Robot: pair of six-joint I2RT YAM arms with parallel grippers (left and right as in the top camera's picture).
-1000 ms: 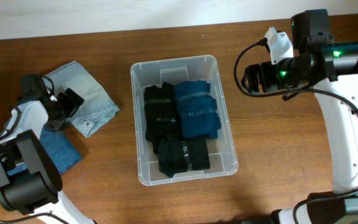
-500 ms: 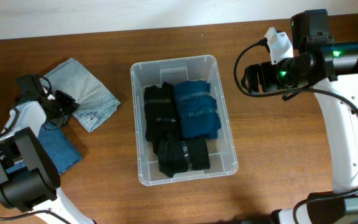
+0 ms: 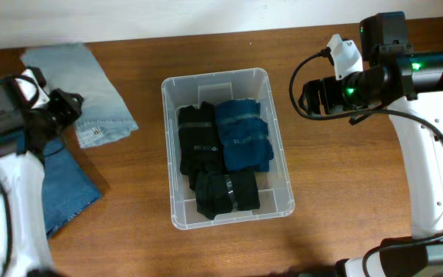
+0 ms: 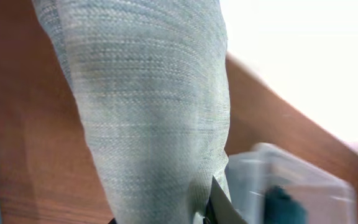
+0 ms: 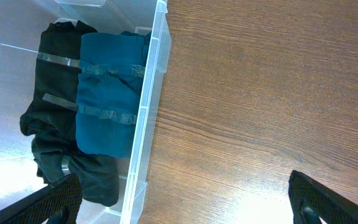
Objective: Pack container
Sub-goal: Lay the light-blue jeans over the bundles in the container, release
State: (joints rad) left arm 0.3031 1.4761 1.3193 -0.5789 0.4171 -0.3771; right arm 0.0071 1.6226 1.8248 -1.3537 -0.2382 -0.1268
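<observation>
The clear plastic container [image 3: 206, 91] stands mid-table, holding black folded garments [image 3: 198, 146] and a teal one [image 3: 243, 135]. My left gripper [image 3: 66, 109] is shut on a pale blue denim garment [image 3: 79, 81], raised at the far left. In the left wrist view that pale denim garment [image 4: 148, 106] hangs wide across the frame, hiding the jaws apart from one fingertip [image 4: 221, 208]; the container [image 4: 303, 186] shows blurred at lower right. My right gripper [image 3: 310, 96] hovers open, right of the container, holding nothing. In the right wrist view the right gripper [image 5: 185, 205] spans the container's rim [image 5: 151, 112].
A darker blue denim piece [image 3: 64, 188] lies on the table at the left, under my left arm. The wooden table [image 3: 344, 177] runs to a white wall at the back. The right arm's white links [image 3: 437, 169] stand along the right edge.
The left gripper shut on the pale denim garment and lifted it up and back; the cloth now spreads toward the far left. The right arm has not moved.
</observation>
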